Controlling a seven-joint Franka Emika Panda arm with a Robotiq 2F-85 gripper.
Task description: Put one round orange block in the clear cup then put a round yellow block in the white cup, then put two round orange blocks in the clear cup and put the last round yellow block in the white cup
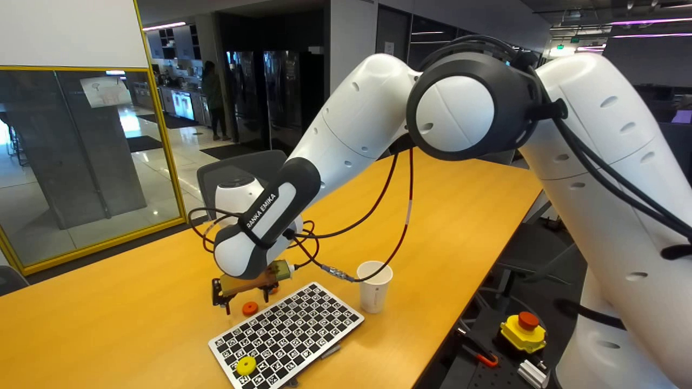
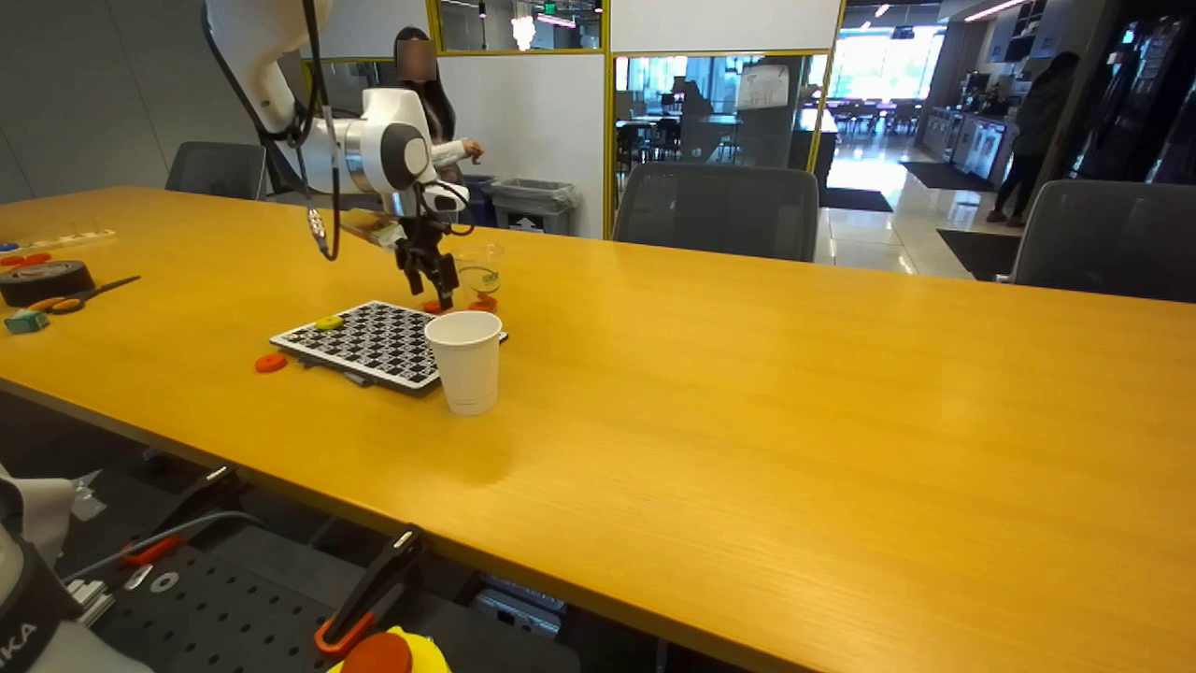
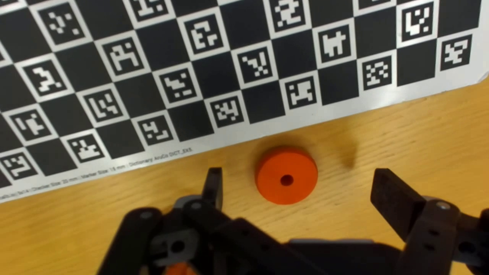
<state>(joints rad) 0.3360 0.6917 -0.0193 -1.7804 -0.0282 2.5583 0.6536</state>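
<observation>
Gripper [image 3: 298, 179]: jaws spread wide, nothing held
Orange block [image 3: 286, 164] seen flat on table [image 2: 747, 421], just beside board [image 3: 229, 68], framed between jaws in wrist view, touched by neither
Judged light, stiff, sturdy; smooth rim could be lost if pinched high
Best taken low, across opposite sides, hole centred between jaws
</observation>
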